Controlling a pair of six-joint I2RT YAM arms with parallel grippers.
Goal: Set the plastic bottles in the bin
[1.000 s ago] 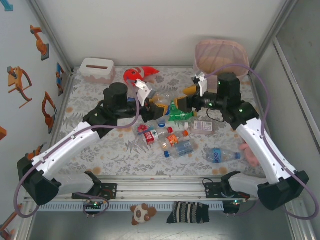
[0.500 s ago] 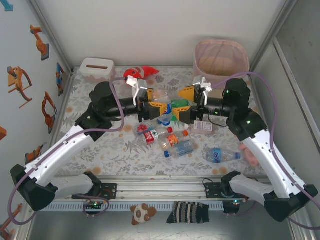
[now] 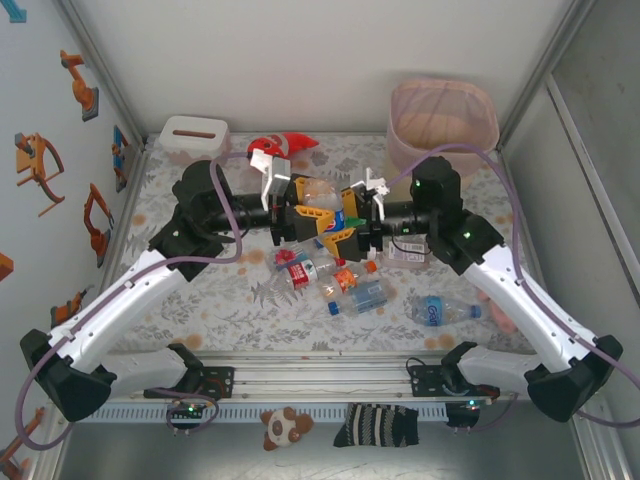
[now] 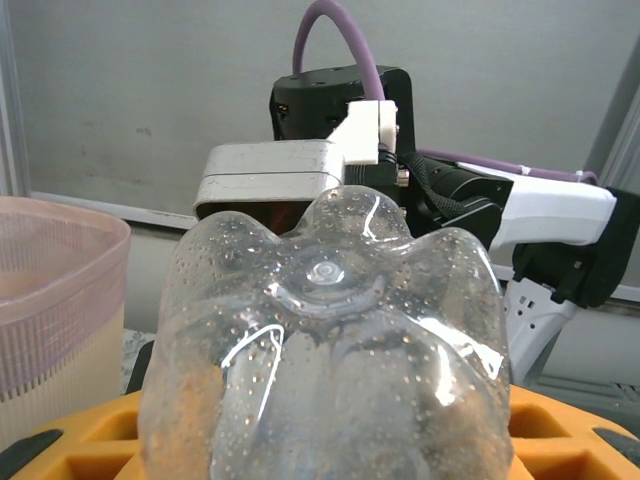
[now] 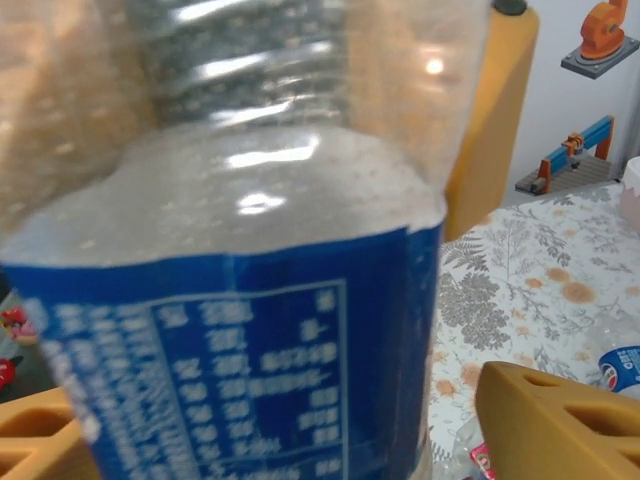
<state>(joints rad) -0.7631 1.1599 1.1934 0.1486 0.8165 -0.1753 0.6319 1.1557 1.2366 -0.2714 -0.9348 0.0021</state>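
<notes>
My left gripper [image 3: 316,207] is shut on a clear plastic bottle with a blue label [image 3: 331,216], held above the middle of the table. In the left wrist view its dimpled base [image 4: 325,340] faces the camera between my yellow fingers [image 4: 560,425]. My right gripper [image 3: 347,220] meets it from the right, jaws open on either side of the label [image 5: 230,330]; a strip of table shows beside my right finger [image 5: 550,420]. Several more bottles [image 3: 345,280] lie on the table below. The beige bin [image 3: 443,120] with its pink liner stands at the back right.
A red-orange fish toy [image 3: 282,147] and a white tissue box [image 3: 193,138] sit at the back left. A blue-labelled bottle [image 3: 440,310] and a pink plush [image 3: 500,305] lie near the right arm. The bin's rim [image 4: 50,290] is left of the left wrist.
The right arm swung left and brought its jaws around the bottle held by the left gripper. The left arm lifted and pulled back slightly, keeping its grip.
</notes>
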